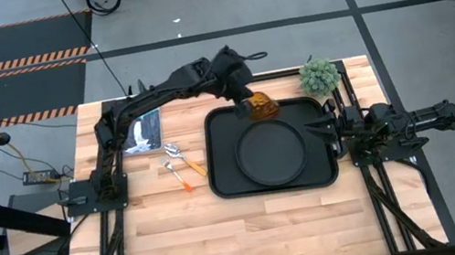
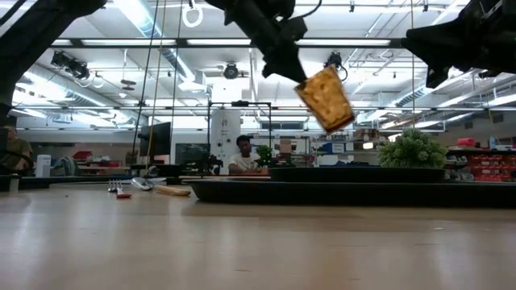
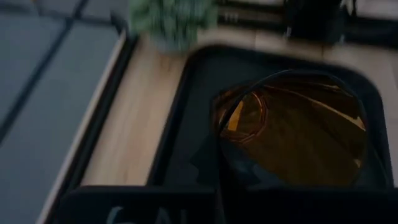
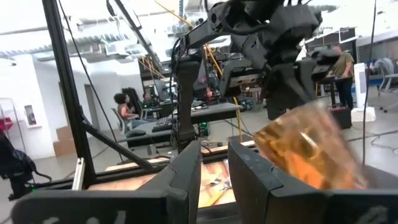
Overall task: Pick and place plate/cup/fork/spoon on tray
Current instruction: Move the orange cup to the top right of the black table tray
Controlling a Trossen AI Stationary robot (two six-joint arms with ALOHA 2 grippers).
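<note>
Cup (image 3: 292, 130) nearest, tilted, gripped by left tool (image 1: 246, 97) above middle of tray (image 1: 227, 178) far edge. Fork (image 1: 182, 178) and spoon (image 1: 184, 154) on surface left; plate (image 1: 271, 153) on tray. Right tool (image 1: 331, 126) waits open. Likely next: lower, level, release cup.

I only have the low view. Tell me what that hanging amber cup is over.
Observer: From above, the cup, held by the left gripper, hangs over the tray's far edge, beside the plate, which already lies in the tray.
Operator: Give me the cutlery, I just see small bits at left.
Observer: The fork and spoon lie on the bare wood left of the tray, not on it.
Operator: Now the right arm.
Observer: The right gripper waits at the tray's right edge, fingers open and empty.
</note>
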